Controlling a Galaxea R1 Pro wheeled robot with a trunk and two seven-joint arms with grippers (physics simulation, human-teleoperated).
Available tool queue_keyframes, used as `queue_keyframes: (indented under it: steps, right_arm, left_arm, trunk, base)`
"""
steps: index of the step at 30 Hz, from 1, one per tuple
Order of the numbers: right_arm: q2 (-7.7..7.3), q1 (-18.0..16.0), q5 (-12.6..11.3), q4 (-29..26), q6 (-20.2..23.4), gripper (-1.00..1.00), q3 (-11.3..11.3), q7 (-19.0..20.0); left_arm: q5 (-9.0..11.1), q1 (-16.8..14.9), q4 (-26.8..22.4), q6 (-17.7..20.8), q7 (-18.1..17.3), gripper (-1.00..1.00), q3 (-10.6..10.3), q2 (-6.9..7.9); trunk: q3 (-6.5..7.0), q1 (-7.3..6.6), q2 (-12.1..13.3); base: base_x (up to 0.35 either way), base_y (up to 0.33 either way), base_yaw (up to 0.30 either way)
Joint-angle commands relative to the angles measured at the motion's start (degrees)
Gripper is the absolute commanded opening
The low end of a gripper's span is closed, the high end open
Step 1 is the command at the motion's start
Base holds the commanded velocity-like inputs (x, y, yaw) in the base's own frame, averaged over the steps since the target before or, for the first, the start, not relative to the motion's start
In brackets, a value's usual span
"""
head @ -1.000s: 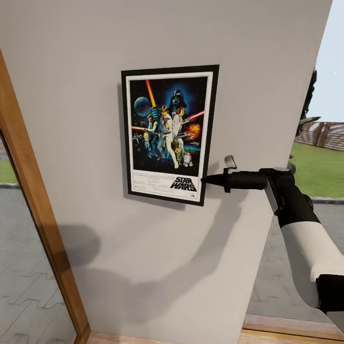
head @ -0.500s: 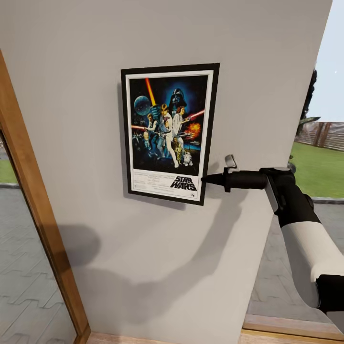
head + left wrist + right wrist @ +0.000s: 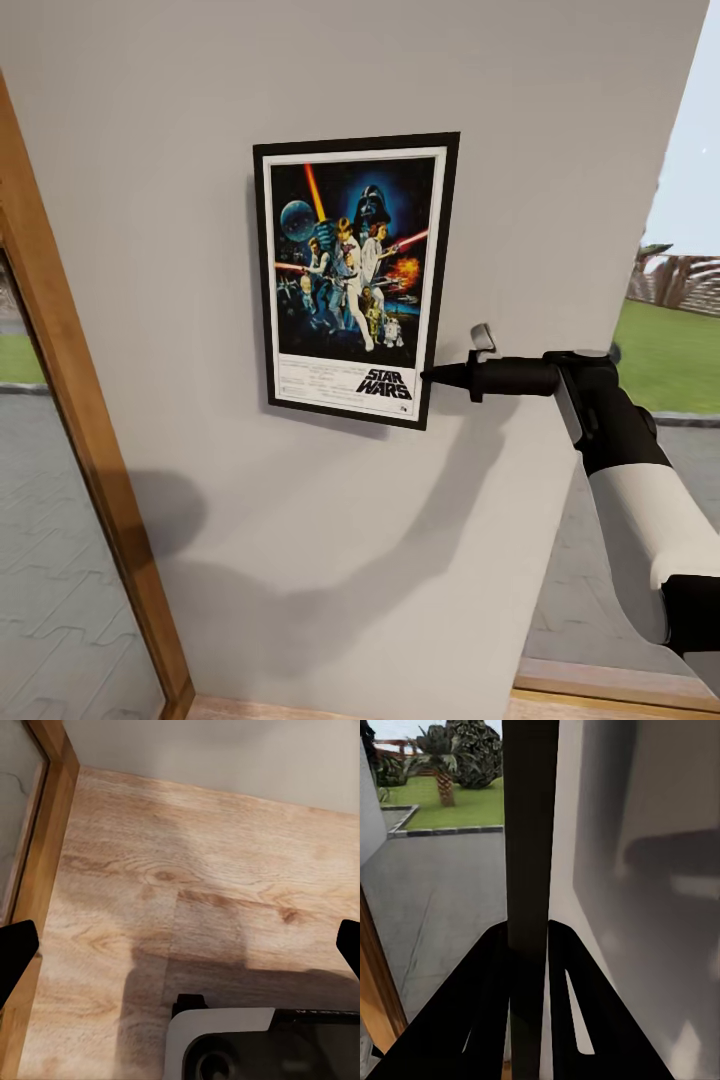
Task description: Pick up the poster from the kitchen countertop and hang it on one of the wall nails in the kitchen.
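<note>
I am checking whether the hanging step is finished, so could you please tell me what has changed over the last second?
Nothing has visibly moved on its own: the wooden frame and garden shift slightly, so the camera moved a little. The poster is still upright against the wall, and the right gripper stays clamped on its lower right edge, not let go.

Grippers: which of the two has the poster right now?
The right gripper: its jaws are shut on the lower right edge of the poster. The left gripper is open over the wooden floor, holding nothing.
</note>
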Motion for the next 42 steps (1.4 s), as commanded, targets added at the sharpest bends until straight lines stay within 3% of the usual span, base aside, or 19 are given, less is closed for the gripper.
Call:
queue_keyframes:
  steps: [1, 42]
  right_arm:
    - [0.0, -0.01, -0.11, 0.01, 0.8, -1.0, -0.01, 0.3]
    - [0.0, -0.01, -0.11, 0.01, 0.8, -1.0, -0.04, 0.39]
  left_arm:
    - [0.13, 0.02, -0.03, -0.02, -0.35, 1.0, 0.19, -0.02]
    - [0.13, 0.02, -0.03, -0.02, -0.35, 1.0, 0.19, -0.02]
  trunk:
    - [-0.01, 0.02, -0.03]
    - [-0.01, 0.02, -0.03]
  base:
    - [0.0, 0.025, 0.0]
    - [0.0, 0.069, 0.0]
